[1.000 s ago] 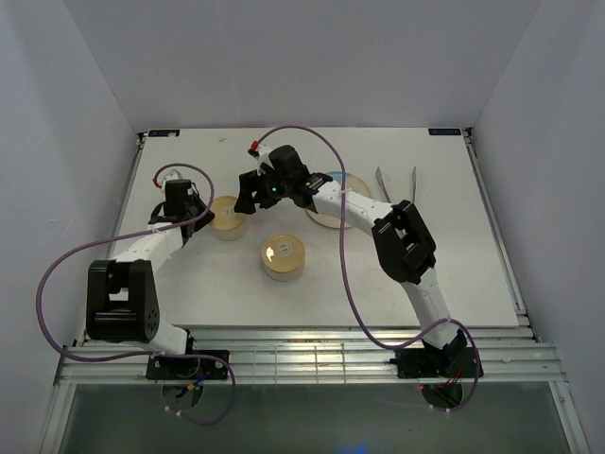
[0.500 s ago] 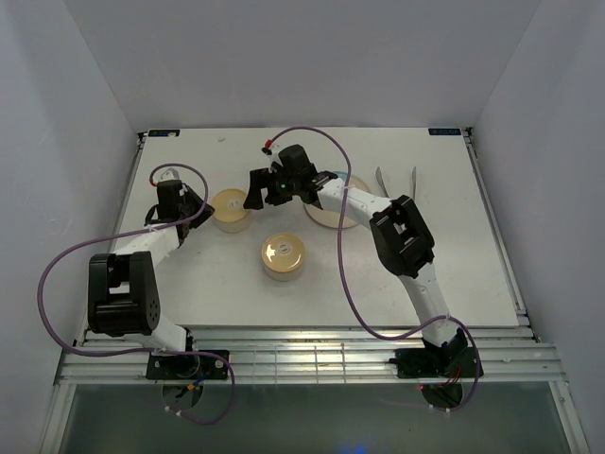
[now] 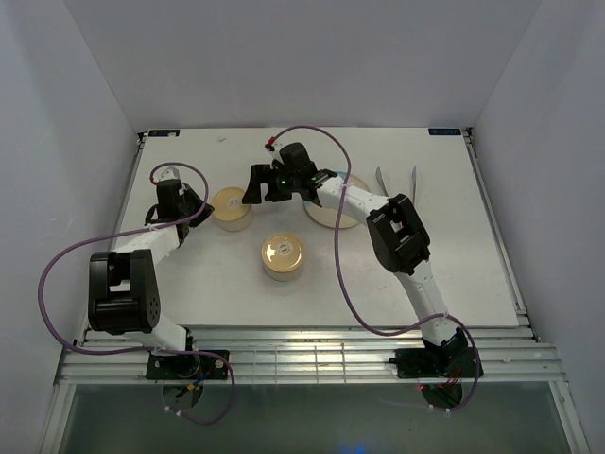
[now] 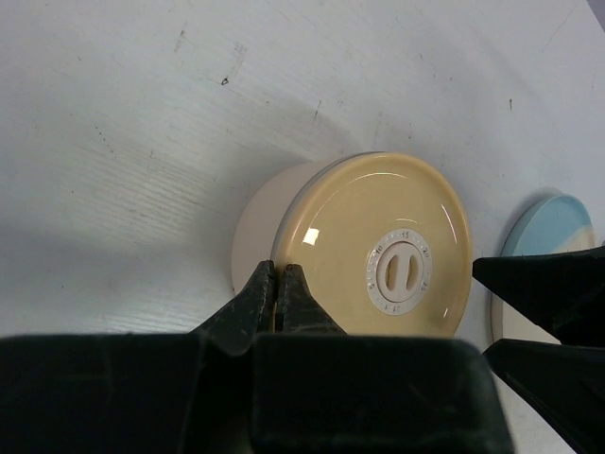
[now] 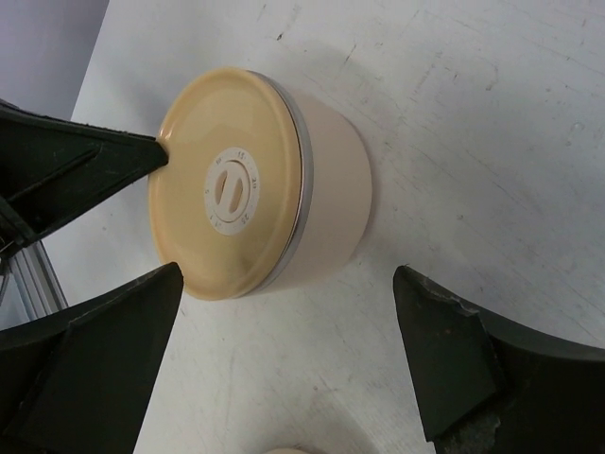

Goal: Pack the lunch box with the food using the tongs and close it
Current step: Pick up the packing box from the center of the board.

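Now the left gripper (image 4: 281, 284) is pinched shut, its jaws a quarter open a second ago. Its tips meet at the near rim of the pale lid (image 4: 373, 251) on one lunch box tin (image 4: 255, 236), which stands near the plate (image 4: 553, 222), on the left arm's side. The right gripper (image 5: 288, 279) has spread fully wide and drawn back slightly toward the plate, still close to that tin. The second tin (image 3: 283, 255), lidded, stays nearer the bases than the plate. The tongs (image 3: 382, 182) lie off the plate's right side.
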Robot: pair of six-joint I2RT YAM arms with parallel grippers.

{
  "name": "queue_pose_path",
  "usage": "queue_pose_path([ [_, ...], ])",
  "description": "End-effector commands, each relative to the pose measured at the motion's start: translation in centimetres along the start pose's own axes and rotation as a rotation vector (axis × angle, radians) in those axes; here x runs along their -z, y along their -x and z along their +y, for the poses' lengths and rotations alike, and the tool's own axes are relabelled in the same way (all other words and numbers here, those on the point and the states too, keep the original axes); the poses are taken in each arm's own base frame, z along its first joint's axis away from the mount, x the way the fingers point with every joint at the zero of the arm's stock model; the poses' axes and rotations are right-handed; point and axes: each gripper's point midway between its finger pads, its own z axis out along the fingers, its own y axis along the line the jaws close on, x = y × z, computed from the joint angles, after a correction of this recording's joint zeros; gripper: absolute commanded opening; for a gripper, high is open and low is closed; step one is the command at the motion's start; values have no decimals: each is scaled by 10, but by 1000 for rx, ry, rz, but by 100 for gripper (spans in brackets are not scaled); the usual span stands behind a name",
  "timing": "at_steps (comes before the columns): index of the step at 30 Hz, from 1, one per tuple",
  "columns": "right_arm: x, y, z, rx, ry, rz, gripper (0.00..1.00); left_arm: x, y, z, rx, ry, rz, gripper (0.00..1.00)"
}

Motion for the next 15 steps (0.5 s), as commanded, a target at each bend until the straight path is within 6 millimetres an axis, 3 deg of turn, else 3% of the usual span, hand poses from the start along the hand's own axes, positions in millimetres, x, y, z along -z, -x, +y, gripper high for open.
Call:
queue_pose_path([
  [1, -9, 10, 6, -38, 36, -20, 98, 3, -64, 46, 0, 143, 198, 0],
  [7, -23, -4, 1, -99, 66, 10, 98, 2, -74, 52, -1, 145, 213, 0],
  [15, -35, -3, 10, -131, 160, -12, 98, 1, -86, 55, -5, 128, 235, 0],
])
